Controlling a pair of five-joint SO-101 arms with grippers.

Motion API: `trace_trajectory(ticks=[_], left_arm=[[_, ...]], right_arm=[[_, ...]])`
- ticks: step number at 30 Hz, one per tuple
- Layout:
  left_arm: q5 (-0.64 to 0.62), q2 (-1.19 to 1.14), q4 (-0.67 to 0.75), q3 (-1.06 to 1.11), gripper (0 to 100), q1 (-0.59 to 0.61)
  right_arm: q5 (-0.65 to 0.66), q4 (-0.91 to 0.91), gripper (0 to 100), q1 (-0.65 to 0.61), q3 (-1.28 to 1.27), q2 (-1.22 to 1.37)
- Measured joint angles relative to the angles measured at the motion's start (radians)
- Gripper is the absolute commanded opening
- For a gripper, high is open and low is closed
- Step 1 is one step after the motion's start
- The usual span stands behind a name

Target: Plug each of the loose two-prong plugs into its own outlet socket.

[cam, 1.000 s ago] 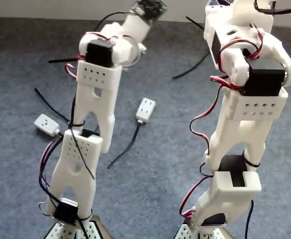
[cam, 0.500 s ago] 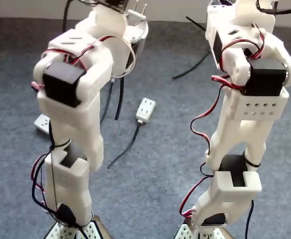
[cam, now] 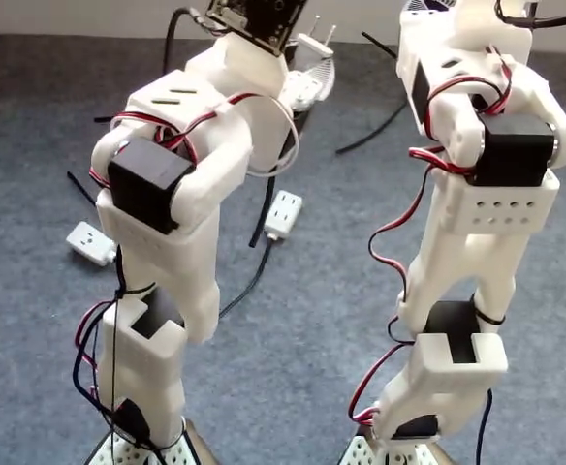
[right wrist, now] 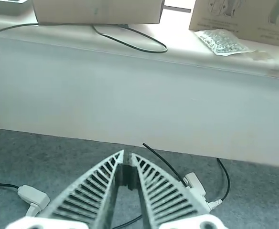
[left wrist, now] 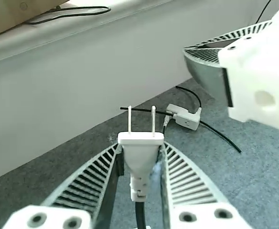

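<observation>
Grips plug (left wrist: 140, 160) in left hand (left wrist: 140, 144), right hand (right wrist: 126, 160) pressed together; yet to fill outlet socket (cam: 283, 213) at six o'clock.

Grey carpet strewn with sockets and cords.
The grey carpet (cam: 341, 291) carries two white outlet sockets lying flat and well apart: one socket (cam: 282, 214) near the middle, its black cord (cam: 249, 281) trailing toward the near edge, the other socket (cam: 91, 242) off to the left. A thin black cable (cam: 370, 131) lies farther back. Close to the far wall (left wrist: 82, 86), a black cord end (left wrist: 186, 118) rests on the carpet.
</observation>
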State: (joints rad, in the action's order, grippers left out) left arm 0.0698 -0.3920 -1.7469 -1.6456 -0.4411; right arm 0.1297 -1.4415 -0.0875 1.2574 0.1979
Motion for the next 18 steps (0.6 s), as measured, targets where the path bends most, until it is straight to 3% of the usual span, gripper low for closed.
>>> trace_trajectory(ticks=[10,18], left_arm=[[-0.098,0.249,-0.017,0.037,1,0.000],[-0.169,0.470,-0.017,0.503,1,0.002]], right_arm=[[0.000,0.000,1.3,-0.008,0.000,0.000],[0.000,0.000,1.3,-0.008,0.000,0.000]])
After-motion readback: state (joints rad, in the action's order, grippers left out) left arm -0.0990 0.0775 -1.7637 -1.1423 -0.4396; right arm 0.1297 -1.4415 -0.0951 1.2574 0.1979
